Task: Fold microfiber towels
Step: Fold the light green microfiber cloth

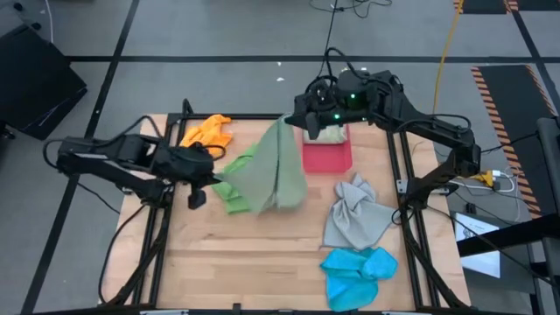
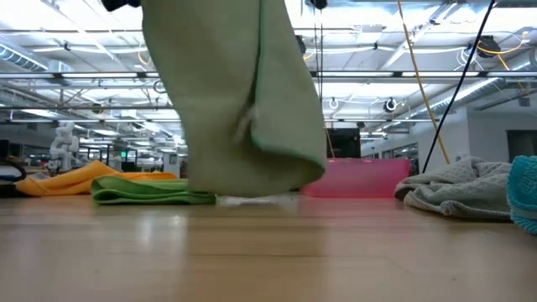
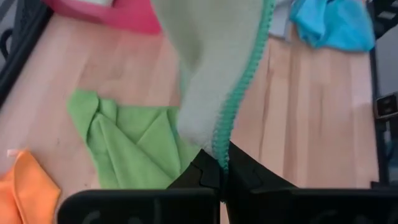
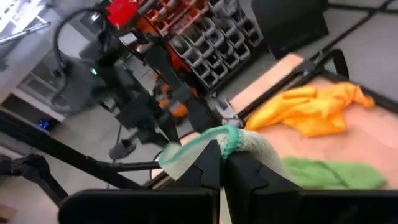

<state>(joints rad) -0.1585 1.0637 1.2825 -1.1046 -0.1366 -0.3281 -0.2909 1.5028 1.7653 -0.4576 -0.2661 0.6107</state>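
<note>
A pale sage green towel hangs between my two grippers over the middle of the table. My left gripper is shut on its left end and my right gripper on its far end, beside the pink tray. In the low view the towel's lower fold hangs close to the tabletop. A bright green towel lies crumpled under it. An orange towel lies at the far left, a grey towel at the right and a blue towel at the near right. My left gripper pinches the sage towel at its green-stitched edge between the two fingers, slanting down from the table's left side. The cloth rises away from the fingers toward the other gripper and sags. My right gripper pinches a bunched bit of the towel's green-stitched edge between its two fingers, coming nearly level from the far right. The cloth is lifted and droops below the fingers, slack.
The pink tray holds a folded pale cloth. Black frame rails run along the table's left and right sides. Bare wood lies at the near middle of the table.
</note>
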